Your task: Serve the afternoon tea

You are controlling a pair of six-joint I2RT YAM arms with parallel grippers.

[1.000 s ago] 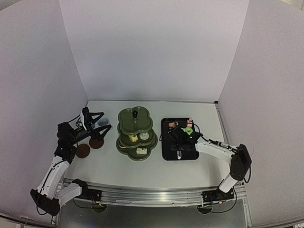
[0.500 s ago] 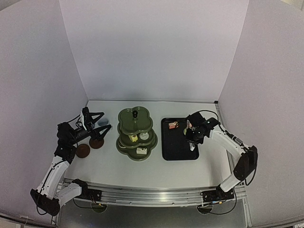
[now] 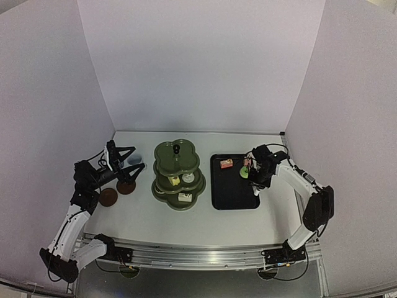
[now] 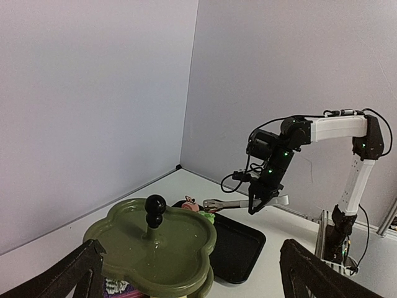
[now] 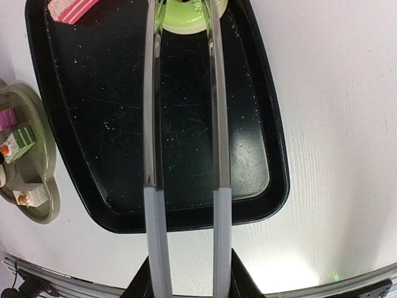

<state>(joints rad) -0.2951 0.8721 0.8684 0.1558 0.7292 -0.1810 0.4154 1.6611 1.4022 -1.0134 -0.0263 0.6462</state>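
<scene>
The left arm point(image 3: 71, 220) reaches forward, the left gripper point(image 3: 129, 159) spread wide and holding nothing, while the right arm point(image 3: 291, 177) bends inward, the right gripper point(image 5: 189, 276) clamped on tongs point(image 5: 151, 124).

No text can be read (any view).

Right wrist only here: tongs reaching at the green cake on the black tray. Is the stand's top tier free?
Observer: Yes. The top tier of the stand is bare, only its black knob on it.
Operator: Left gripper?
Observer: Open, left of the stand, facing it, holding nothing.
Operator: Cups?
Observer: One bluish cup sits by the left gripper, near two brown coasters; no second cup visible.
</scene>
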